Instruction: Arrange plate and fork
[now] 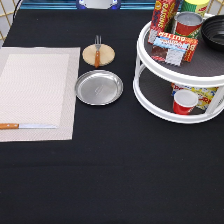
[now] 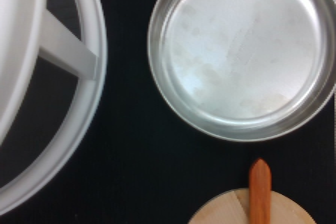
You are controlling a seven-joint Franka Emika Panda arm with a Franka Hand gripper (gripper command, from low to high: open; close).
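Observation:
The round silver plate (image 1: 99, 87) lies on the black table just right of the placemat, empty. It fills much of the wrist view (image 2: 240, 65). The fork (image 1: 97, 50) lies across a small tan wooden disc (image 1: 98, 55) just above the plate, tines toward the exterior view's top. In the wrist view the fork's brown handle end (image 2: 259, 190) and the disc's edge (image 2: 225, 212) show. The gripper does not show in the exterior view.
A pale placemat (image 1: 37, 92) lies at the exterior view's left with a wooden-handled knife (image 1: 25, 126) near its lower edge. A white two-tier turntable (image 1: 150, 95) with cans, snack packs and a red cup (image 1: 185, 102) stands at the right; its rim shows in the wrist view (image 2: 75, 100).

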